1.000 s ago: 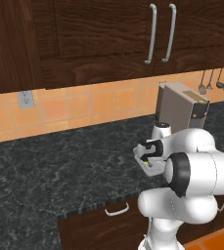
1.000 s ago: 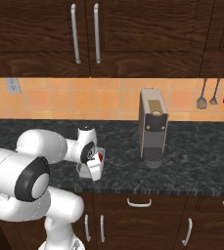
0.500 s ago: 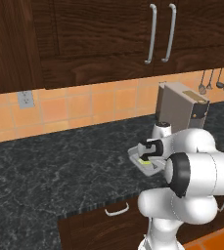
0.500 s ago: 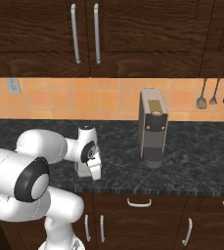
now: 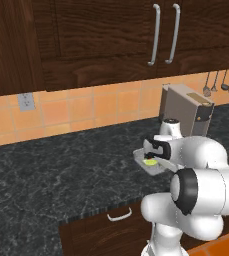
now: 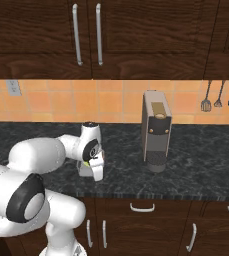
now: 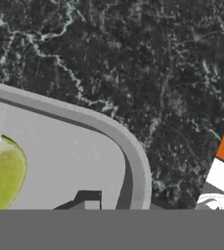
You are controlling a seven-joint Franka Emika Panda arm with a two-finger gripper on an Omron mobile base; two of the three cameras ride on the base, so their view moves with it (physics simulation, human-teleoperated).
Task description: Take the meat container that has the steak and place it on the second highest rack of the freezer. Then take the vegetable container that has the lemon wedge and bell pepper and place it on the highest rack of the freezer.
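Vegetable tray [image 5: 149,165]: grey, shallow, held just above the dark speckled bench [image 5: 61,170] near its front edge, just left of the coffee machine [image 5: 185,111]. Lemon wedge [image 7: 3,175]: yellow-green, sitting inside the tray beside a dark red piece at the hand view's left edge. Gripper [image 5: 155,157]: reaching down at the tray's rim [image 7: 133,166], jaws drawn narrow and appearing to be pinching that rim. Wooden cupboards [image 6: 111,35] and orange tiles [image 6: 111,102] standing behind.
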